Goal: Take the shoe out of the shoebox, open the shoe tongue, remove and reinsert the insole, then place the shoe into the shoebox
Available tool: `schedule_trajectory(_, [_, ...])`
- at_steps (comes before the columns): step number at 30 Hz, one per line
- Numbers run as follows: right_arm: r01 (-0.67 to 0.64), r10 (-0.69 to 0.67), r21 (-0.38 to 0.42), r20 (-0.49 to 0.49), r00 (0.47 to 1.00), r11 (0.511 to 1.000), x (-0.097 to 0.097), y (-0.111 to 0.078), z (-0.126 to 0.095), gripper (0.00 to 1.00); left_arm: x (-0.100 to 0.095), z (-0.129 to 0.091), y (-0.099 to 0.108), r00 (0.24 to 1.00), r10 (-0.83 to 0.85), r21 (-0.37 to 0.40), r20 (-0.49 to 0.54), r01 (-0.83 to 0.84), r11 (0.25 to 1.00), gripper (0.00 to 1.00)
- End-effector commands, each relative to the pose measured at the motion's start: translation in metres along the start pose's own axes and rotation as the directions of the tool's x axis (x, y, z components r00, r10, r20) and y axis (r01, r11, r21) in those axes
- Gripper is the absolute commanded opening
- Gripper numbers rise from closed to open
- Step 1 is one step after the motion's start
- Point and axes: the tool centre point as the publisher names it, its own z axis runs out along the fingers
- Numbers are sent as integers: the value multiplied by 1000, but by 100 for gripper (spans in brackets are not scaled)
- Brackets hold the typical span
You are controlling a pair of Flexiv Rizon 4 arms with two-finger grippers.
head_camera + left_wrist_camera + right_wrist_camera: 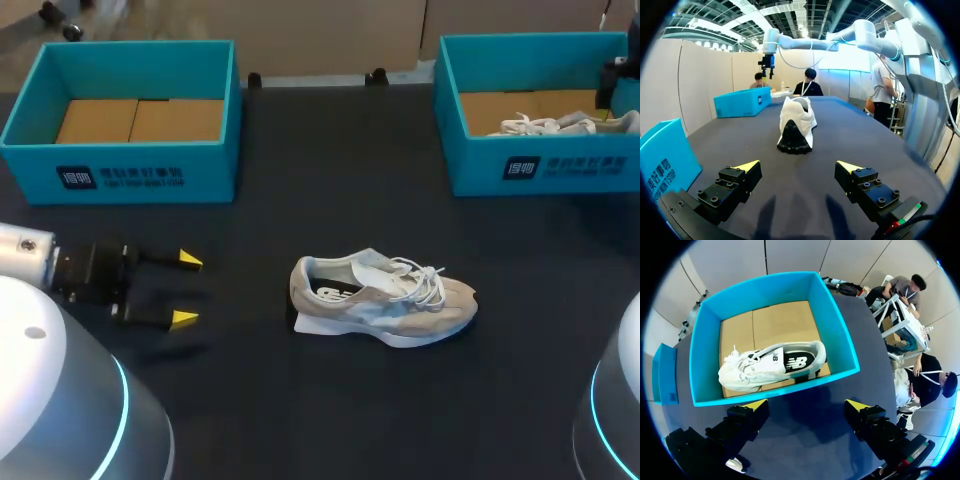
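Beige sneaker (385,300) lies on its sole in the middle of the black table (300,400); both grippers are empty.
The left gripper (186,289) is beside the shoe's heel, not touching it, fingers wide apart. The right gripper (807,406) hangs over the right shoebox (832,325), also wide open; a white sneaker (770,365) lies inside. The left shoebox (215,170) has no shoe.
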Motion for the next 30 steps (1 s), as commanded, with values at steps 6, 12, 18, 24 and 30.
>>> schedule_trajectory(6, [0,0,0,0,1000,1000,0,0,0,100,-4,26,-12,1000,14,9,17,-14,1000,100])
schedule_trajectory(12, [0,0,0,0,1000,1000,0,0,0,100,-8,43,-21,1000,16,15,23,-16,1000,100])
schedule_trajectory(18, [0,0,0,0,1000,1000,0,0,0,100,-8,58,-27,1000,27,25,10,-27,999,100])
schedule_trajectory(24, [0,0,0,0,1000,1000,0,0,0,100,-9,73,-29,999,42,25,6,-42,999,100])
schedule_trajectory(30, [0,0,0,0,1000,1000,0,0,0,100,-8,90,-27,999,50,13,-9,-50,999,100])
